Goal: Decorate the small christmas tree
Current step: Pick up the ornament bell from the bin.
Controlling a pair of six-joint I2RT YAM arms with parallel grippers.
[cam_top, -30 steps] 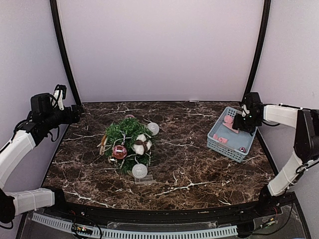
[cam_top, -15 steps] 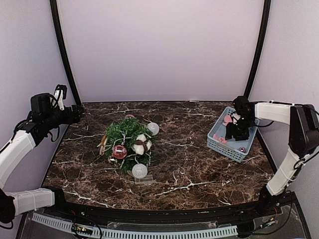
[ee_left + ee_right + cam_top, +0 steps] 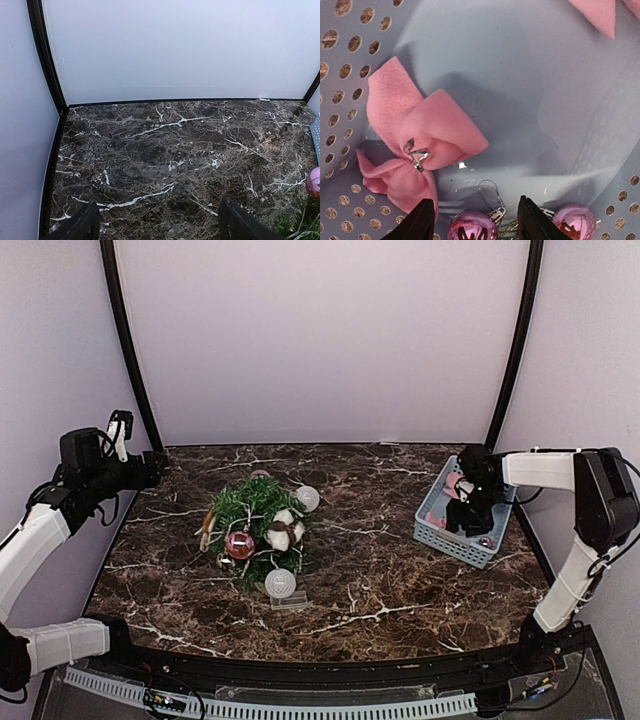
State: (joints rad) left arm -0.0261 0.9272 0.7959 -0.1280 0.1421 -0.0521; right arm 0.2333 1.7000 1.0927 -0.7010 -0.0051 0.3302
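Observation:
The small christmas tree (image 3: 255, 525) stands left of the table's middle, carrying a pink bauble (image 3: 240, 545), a white cotton tuft and white balls. Its edge (image 3: 295, 226) shows at the bottom right of the left wrist view. My left gripper (image 3: 152, 468) (image 3: 157, 227) hangs open over bare marble at the far left, holding nothing. My right gripper (image 3: 465, 508) (image 3: 475, 220) is down inside the blue basket (image 3: 440, 530), open. A pink bauble (image 3: 472, 227) with a silver loop lies between its fingers, with gaps on both sides. A pink felt bow (image 3: 415, 145) lies to the left, and a second pink bauble (image 3: 574, 220) to the right.
White ball ornaments (image 3: 280, 583) (image 3: 307, 498) sit at the tree's front and back right. The basket's perforated wall (image 3: 340, 75) rises close to the right gripper. Another pink felt piece (image 3: 600, 12) lies in the basket's far corner. White walls and black posts enclose the table.
My right gripper has come from the basket's far rim down into the basket, moving left and lower. The left arm and the tree have not moved.

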